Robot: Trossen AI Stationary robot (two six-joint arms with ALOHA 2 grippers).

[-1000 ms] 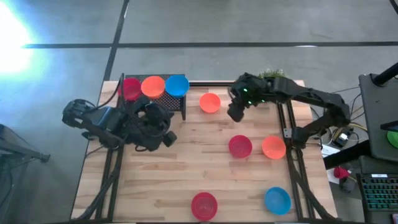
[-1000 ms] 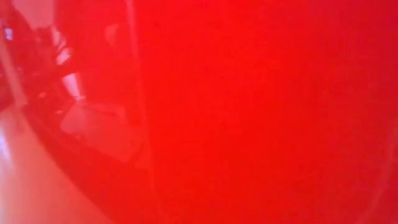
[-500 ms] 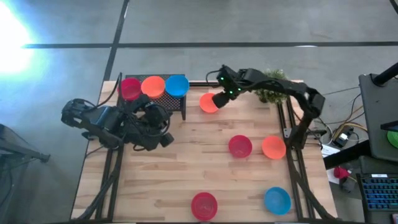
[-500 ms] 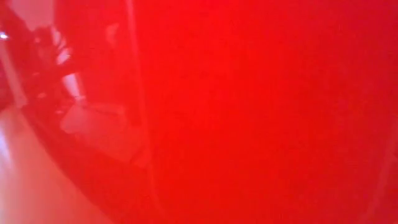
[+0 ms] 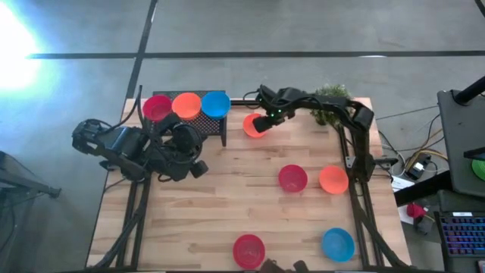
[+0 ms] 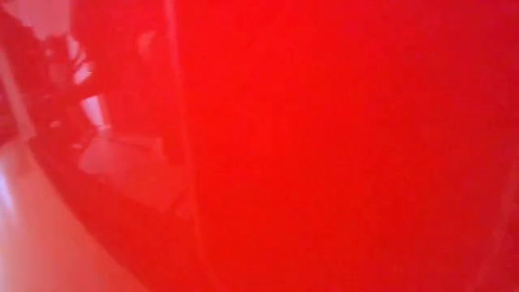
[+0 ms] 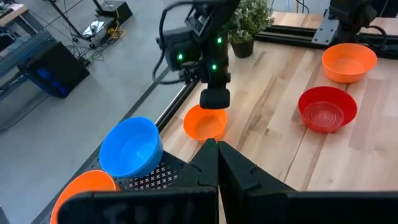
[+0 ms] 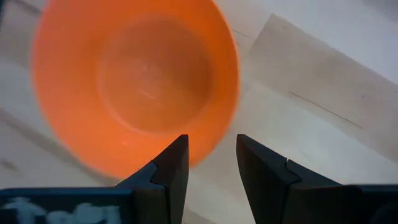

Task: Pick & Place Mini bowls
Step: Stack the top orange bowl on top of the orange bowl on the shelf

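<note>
One orange bowl [image 5: 253,126] sits near the table's far edge, just right of the black rack [image 5: 216,129]. Right gripper [image 8: 212,163] hovers over its rim, fingers parted a little, holding nothing. Three bowls, red [image 5: 157,108], orange [image 5: 186,105] and blue [image 5: 216,103], rest on the rack. Left gripper [image 7: 217,163] waits beside the rack, fingers pressed together, empty. Low view is red all over, probably a bowl against the lens.

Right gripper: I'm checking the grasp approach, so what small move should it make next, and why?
Probably lower a little so the bowl's near rim slides between the fingers, then close. The right gripper is open right above the orange bowl, its fingers straddling the rim's edge, and nothing is gripped yet. The left gripper waits shut beside the rack.
</note>
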